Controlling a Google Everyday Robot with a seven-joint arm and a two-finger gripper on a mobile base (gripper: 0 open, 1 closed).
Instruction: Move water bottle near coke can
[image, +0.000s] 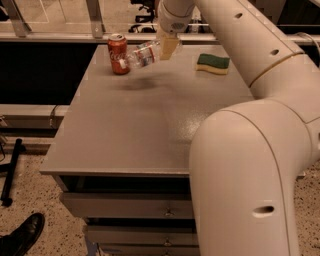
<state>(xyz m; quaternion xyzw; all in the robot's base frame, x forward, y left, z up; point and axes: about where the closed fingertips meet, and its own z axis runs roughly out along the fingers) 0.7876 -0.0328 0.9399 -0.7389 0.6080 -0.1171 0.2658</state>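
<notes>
Tabletop — pincer with bottle near coke can

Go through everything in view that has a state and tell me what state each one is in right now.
water bottle: held off the table, lying nearly sideways, narrow end toward the can.
coke can: upright on the table's far left.
gripper: shut on the water bottle, above the table's far side.
sponge: lying flat, far right.
drawers: shut.
</notes>
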